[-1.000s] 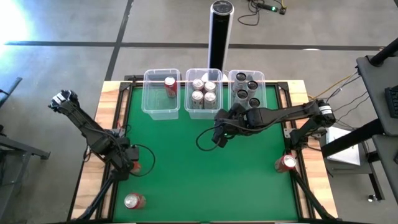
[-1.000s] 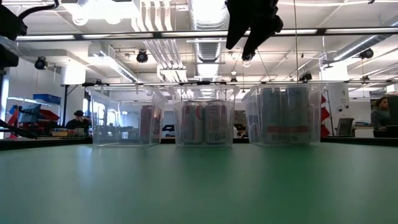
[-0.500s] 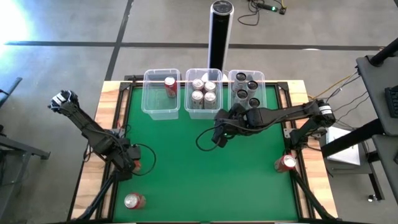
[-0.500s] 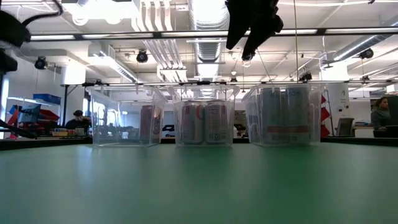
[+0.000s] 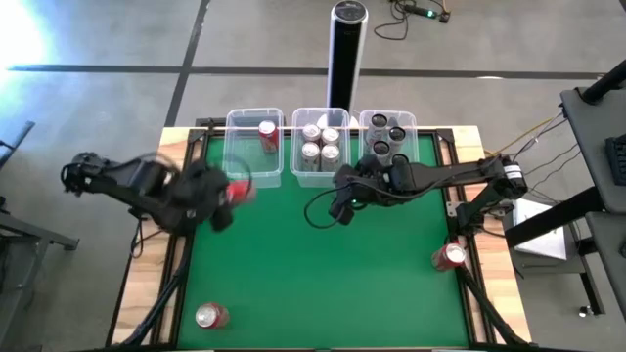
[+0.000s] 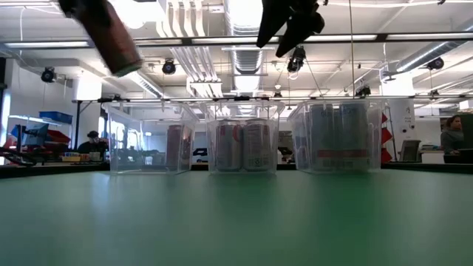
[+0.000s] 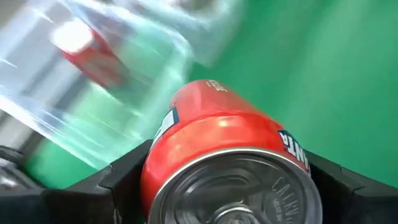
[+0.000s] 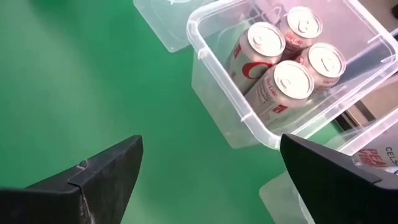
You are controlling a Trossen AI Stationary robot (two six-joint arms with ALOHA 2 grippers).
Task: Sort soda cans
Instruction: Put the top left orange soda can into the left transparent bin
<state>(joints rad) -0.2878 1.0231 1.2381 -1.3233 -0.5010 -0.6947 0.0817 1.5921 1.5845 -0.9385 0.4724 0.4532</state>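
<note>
- Worktop (image 5: 323, 264) of green felt fills the middle of the overhead picture, with three clear tubs in a row along its upper edge.
- Left gripper (image 5: 220, 193), at left of centre in the overhead picture, has its fingers pinching a red can (image 7: 214, 146). Its wrist picture shows the can clamped between the two fingers, silver top facing the camera. It is off the worktop, near the left tub (image 5: 254, 147).
- Left tub holds one red can (image 5: 267, 133).
- Middle tub (image 5: 320, 147) holds four silver cans (image 8: 292, 74) standing upright.
- Right gripper (image 5: 342, 202), just right of centre, hangs over the worktop below the middle tub, fingers spread and holding nothing.
- Right tub (image 5: 388, 139) holds dark-topped cans (image 5: 389, 137).
- Two more red cans are not yet sorted: one (image 5: 209, 316) at lower left of the overhead picture, one (image 5: 449, 257) at the right edge.
- Risks, as a judgement: the held can looks tilted, so a release at that angle could catch the tub rim and roll away. The can at the right edge could be knocked off the worktop by a careless reach. The two arms are well apart and not about to collide.
</note>
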